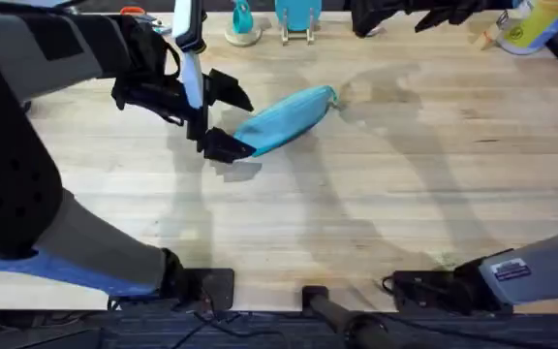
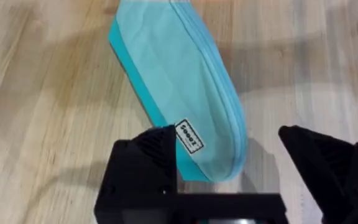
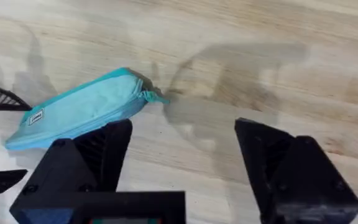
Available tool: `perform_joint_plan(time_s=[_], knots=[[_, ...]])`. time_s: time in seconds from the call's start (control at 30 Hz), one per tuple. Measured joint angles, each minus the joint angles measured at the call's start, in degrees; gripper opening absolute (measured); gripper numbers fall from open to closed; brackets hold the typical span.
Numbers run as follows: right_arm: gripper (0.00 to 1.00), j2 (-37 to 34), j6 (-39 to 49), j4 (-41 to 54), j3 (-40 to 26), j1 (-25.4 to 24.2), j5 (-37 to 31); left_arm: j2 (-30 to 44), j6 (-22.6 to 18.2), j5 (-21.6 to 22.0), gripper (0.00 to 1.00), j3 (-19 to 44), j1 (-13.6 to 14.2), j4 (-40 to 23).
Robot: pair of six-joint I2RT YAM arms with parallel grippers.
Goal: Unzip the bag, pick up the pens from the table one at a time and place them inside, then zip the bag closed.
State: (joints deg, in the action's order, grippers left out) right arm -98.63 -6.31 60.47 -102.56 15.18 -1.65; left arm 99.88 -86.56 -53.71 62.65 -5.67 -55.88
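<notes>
Both fingers of the left gripper point(image 1: 223, 118) straddle the pencil pouch point(image 1: 287, 118) wide apart, ungripped, so closing off-centre may shove it sideways.

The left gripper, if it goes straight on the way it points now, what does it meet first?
Most likely the bag: its near end already lies between the open fingers of the left gripper, one finger beside the small label. Height above the table is hard to judge.

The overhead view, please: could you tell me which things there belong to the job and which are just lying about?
Job:
- bag
- left pincer, open around the bag's end
- table

Lying about:
- yellow-labelled bottle
- teal stand
- teal-handled item on a round base
</notes>
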Motion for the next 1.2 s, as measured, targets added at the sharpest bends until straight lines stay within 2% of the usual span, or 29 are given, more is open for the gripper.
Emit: perform_joint_plan(time_s=[0.17,0.37,0.47,0.53,0.7,0.83,1.0,1.1,1.2], knots=[[0.996,0.0,0.4,-0.2,0.0,0.0,0.0,0.0,0.0,-0.1,0.995,0.0,0.0,-0.1],[0.996,0.0,3.0,0.7,0.0,0.0,0.0,-0.4,0.0,0.0,0.997,0.2,0.0,-3.3],[0.996,0.0,3.4,1.5,0.0,0.0,0.0,-3.0,0.3,1.4,0.997,0.9,0.0,-4.6],[0.997,0.1,3.8,1.9,0.0,0.0,0.0,-6.5,2.4,2.8,0.997,1.5,0.0,-4.8],[0.997,2.1,6.5,3.1,0.0,0.0,0.0,-15.9,12.9,8.3,0.998,2.4,0.0,-4.9],[0.997,5.8,9.7,4.7,0.0,0.0,0.0,-21.4,23.0,15.0,0.998,2.5,0.0,-4.8],[0.996,9.6,11.5,6.8,0.0,0.0,0.0,-28.7,39.6,23.6,0.997,2.5,0.0,-2.9],[0.996,10.9,11.9,8.9,0.0,0.0,0.0,-33.7,47.2,26.6,0.997,2.5,0.0,-3.3],[0.996,11.6,12.2,11.1,0.0,0.0,0.0,-38.7,52.3,28.0,0.995,2.5,0.0,-3.9]])
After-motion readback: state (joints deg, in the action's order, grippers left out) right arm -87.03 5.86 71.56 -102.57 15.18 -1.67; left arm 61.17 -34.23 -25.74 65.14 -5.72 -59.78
